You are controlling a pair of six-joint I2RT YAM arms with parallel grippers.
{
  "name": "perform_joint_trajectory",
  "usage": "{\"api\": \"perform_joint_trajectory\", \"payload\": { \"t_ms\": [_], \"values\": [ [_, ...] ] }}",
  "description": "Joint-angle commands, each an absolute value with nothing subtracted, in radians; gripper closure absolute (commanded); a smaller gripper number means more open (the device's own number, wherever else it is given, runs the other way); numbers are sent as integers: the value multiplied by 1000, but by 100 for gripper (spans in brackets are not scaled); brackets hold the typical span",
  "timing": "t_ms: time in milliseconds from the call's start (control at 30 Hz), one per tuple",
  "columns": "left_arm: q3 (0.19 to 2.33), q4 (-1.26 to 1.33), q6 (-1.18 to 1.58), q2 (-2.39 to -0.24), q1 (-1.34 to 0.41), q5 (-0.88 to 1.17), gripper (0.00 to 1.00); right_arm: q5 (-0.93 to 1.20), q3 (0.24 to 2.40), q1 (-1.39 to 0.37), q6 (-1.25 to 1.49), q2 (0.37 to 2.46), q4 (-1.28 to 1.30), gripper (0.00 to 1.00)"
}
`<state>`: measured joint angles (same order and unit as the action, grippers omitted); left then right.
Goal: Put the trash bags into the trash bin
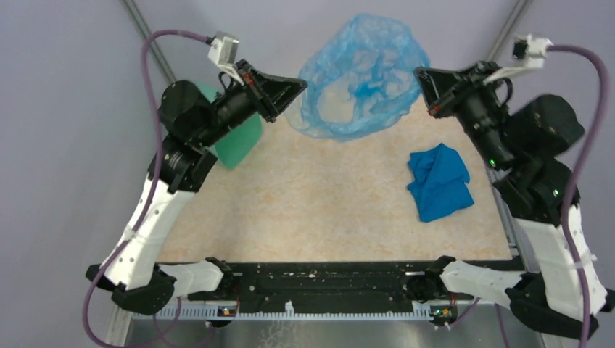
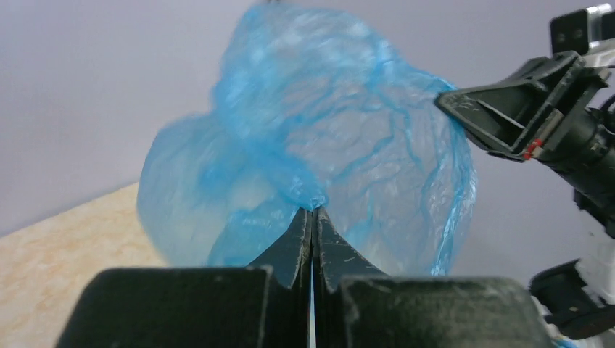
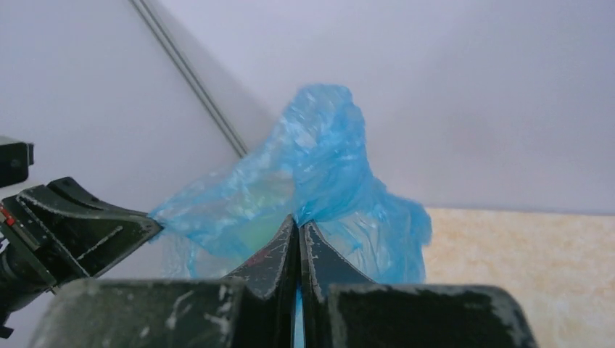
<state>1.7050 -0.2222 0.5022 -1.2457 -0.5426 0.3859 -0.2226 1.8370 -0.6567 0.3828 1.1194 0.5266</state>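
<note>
Both arms reach toward the far end of the worktop (image 1: 326, 210), a flat slab with a mottled beige, stone-like surface. Between them hangs the thin, crinkly, translucent light blue plastic film bag (image 1: 362, 76), stretched open so its mouth faces up toward the overhead camera like a ragged oval, the film puckered with darker blue creases and folds.

The left gripper (image 1: 303, 85) is closed on the bag's left edge; from the left wrist view its two black, scuffed, wedge-shaped fingers (image 2: 299, 243) meet tip to tip with a pinch of film bunched at the point (image 2: 313, 206). The right gripper (image 1: 418, 72) is closed the same way on the opposite edge; in the right wrist view its fingers (image 3: 284, 250), streaked with pale scratches, press together with film rising out of them and a strip of blue showing in the slit between them. The bag billows up from there into a limp, crumpled peak (image 3: 319, 152).

The smooth mint-green plastic bin (image 1: 239, 141) sits at the left side of the worktop, mostly hidden behind the left arm, only a rounded stretch of wall showing. It is apart from the bag.

A crumpled deep blue cloth (image 1: 439, 181), soft and matte, lies on the right part of the worktop, near the right arm.
</note>
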Motion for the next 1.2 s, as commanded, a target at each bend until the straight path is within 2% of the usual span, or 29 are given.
{"api": "perform_joint_trajectory", "payload": {
  "t_ms": [0,133,267,367,633,767,933,1067,1167],
  "values": [
    [1429,-231,404,-1196,-559,184,100,-245,1509,-658,339,1015,473,100],
    [1029,-162,478,-1223,-554,179,100,-240,944,-658,470,1049,353,100],
    [824,-127,534,-1217,-558,233,100,-218,678,-658,590,1036,261,100],
    [785,-134,518,-1148,-558,202,100,-229,649,-658,597,981,271,100],
    [883,-238,481,-1073,-557,151,100,-290,723,-657,558,942,390,100],
    [948,-267,462,-1040,-557,127,100,-304,806,-657,531,883,478,100],
    [1096,-324,441,-1084,-545,142,100,-248,1077,-657,439,880,554,100],
    [1332,-379,426,-1218,-489,202,100,-396,1519,-657,329,1071,688,100],
    [1573,-400,413,-1286,-465,248,100,-385,1901,-658,274,1180,736,100]
  ]
}}
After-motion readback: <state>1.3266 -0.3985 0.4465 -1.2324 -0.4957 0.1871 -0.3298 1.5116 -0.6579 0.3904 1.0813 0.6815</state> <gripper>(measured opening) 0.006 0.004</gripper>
